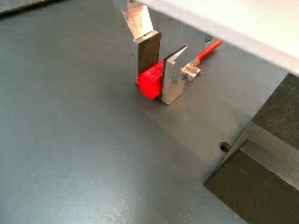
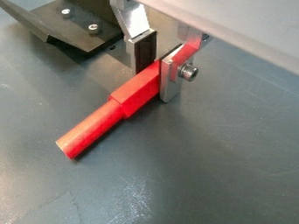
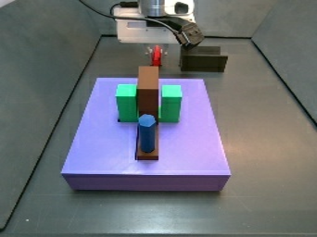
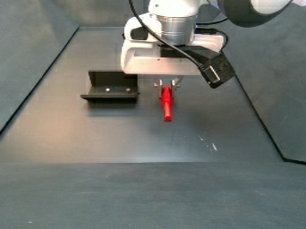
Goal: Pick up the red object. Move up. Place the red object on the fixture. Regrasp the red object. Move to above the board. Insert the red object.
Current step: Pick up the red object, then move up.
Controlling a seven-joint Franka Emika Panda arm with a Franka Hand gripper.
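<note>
The red object [image 2: 100, 122] is a thin red stick lying flat on the grey floor; it also shows in a wrist view [image 1: 149, 83] and in both side views [image 3: 156, 56] [image 4: 167, 103]. My gripper [image 2: 158, 77] is down at the floor with its two fingers on either side of the stick's thicker end, shut on it. The gripper also shows in a wrist view [image 1: 160, 83] and in both side views [image 3: 155, 48] [image 4: 166, 85]. The dark fixture [image 4: 110, 88] stands on the floor beside the gripper. The purple board [image 3: 186, 139] lies apart from it.
On the board stand two green blocks [image 3: 126, 102], a long brown bar [image 3: 148, 97] and a blue peg [image 3: 146, 132]. The fixture also shows in both wrist views [image 1: 263, 166] [image 2: 70, 31] and in a side view [image 3: 202, 61]. Dark walls edge the floor.
</note>
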